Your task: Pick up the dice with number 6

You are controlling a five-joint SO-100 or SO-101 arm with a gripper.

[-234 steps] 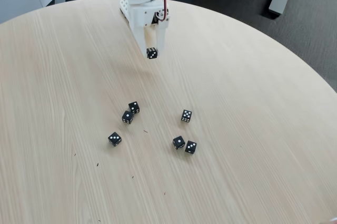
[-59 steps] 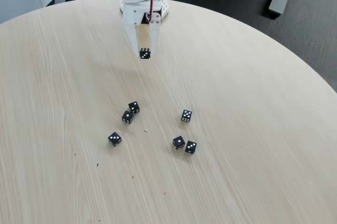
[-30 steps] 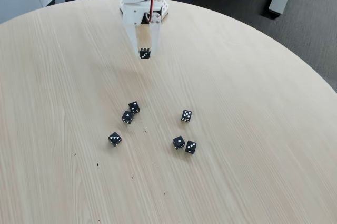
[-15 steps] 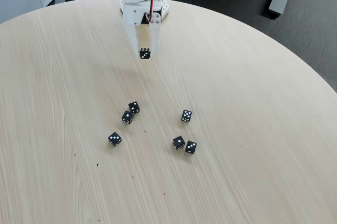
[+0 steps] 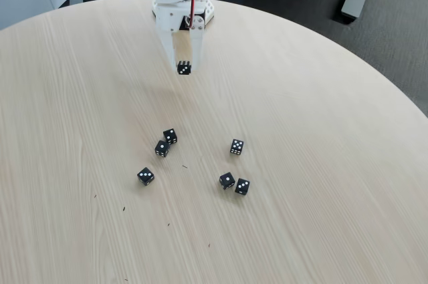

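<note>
1. The white arm reaches in from the top edge of the fixed view, and its gripper (image 5: 183, 65) points down toward the round, pale wood-grain bench (image 5: 321, 164).
2. The fingers (image 5: 196, 47) are clamped on the dice with number 6 (image 5: 183, 67), a small black cube with white pips, held at the fingertips.
3. That die hangs above the bench near its far edge, clear of the surface, with a faint shadow on the wood below and to the left of it.
4. Six more black dice lie nearer the camera, well apart from the held one.
5. On the left, two dice (image 5: 170, 136) (image 5: 161, 148) sit just beside each other, and a third die (image 5: 146, 176) lies a little lower and further left.
6. On the right, a single die (image 5: 237, 146) lies alone; below it a pair (image 5: 227, 180) (image 5: 242, 186) sits side by side, nearly touching.
7. A few tiny dark specks (image 5: 124, 208) mark the wood near the lower left.
8. Dark grey carpet (image 5: 394, 43) shows beyond the bench on the right.
</note>
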